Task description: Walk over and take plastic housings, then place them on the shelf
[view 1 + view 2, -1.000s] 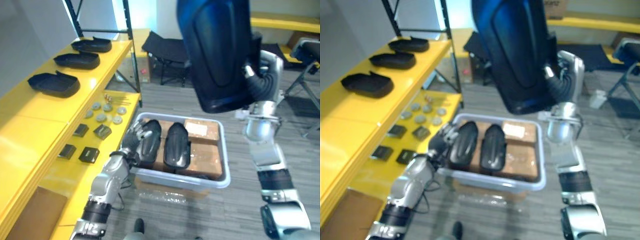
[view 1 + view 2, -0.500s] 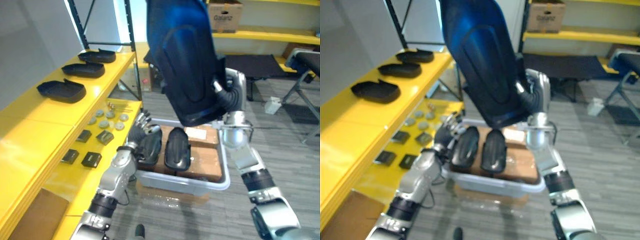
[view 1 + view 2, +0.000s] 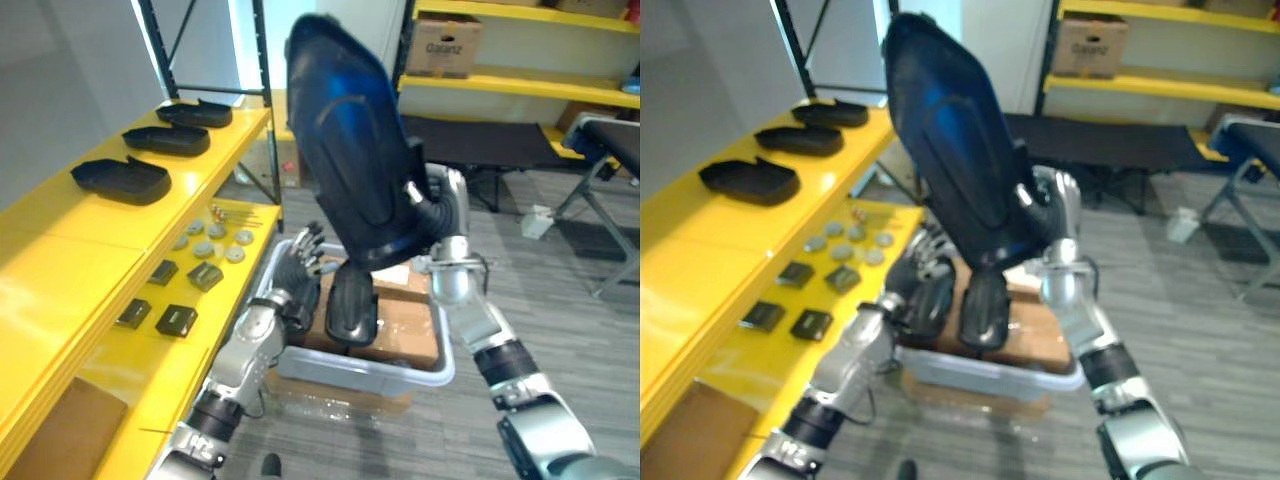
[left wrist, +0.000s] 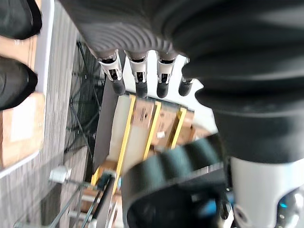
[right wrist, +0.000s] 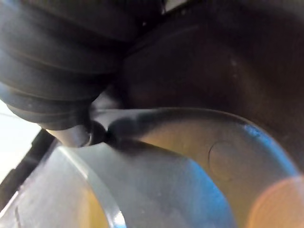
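Grip comes first: the right hand (image 3: 432, 206) carries a large black housing (image 3: 355, 150) raised at about one o'clock. Its thumb is hooked over the housing's lower edge, and its fingers are hidden behind the shell. That hold looks narrow for so broad a part, so I would swing it slowly and keep it from tipping.

Below, at six o'clock, the left hand (image 3: 296, 280) hovers with straight, spread fingers over the grey bin (image 3: 350, 366). It holds nothing. Two more housings (image 3: 350, 305) lie in the bin on cardboard boxes (image 3: 405, 336). The left arm is best kept low, out of the sweep.

At nine o'clock the yellow shelf (image 3: 60, 250) has a bare stretch of its upper level, and small parts (image 3: 208, 246) sit on the step below. Farther out, toward ten and eleven o'clock, three housings (image 3: 118, 178) lie in a row. The bare stretch nearer than that row seems the sensible target. Lowering the housing flat and freeing the thumb only once it rests should place it cleanly, clear of the black upright post (image 3: 262, 110) at twelve o'clock.
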